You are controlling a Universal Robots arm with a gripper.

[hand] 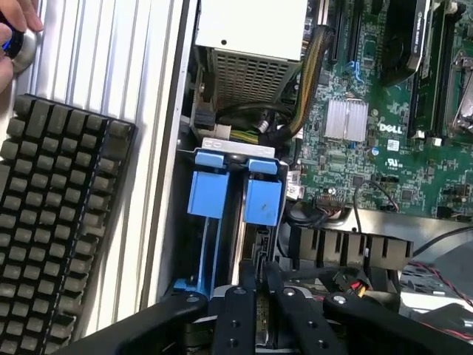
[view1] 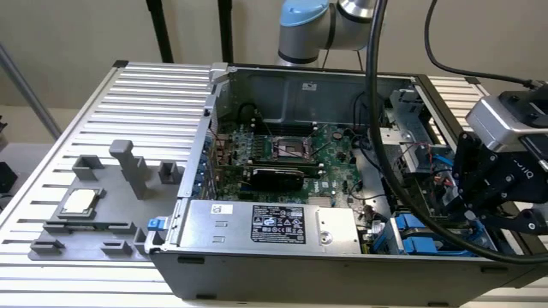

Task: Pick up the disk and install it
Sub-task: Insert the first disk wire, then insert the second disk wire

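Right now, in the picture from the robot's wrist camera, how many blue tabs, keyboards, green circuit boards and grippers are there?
Bright blue plastic tabs: 2
Black keyboard with square keys: 1
Green circuit board: 1
Black robot gripper: 1
Total: 5

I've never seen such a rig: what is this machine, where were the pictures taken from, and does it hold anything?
A robot arm with a black gripper works on an open computer case on a ribbed metal table. One picture comes from a camera off the arm, the other from one on its wrist. The gripper hangs close to two blue holders in the drive bay; whether it grips anything, I cannot tell. Beside the case lie a grey fixture with a chip and a keyboard, with a person's hand nearby.
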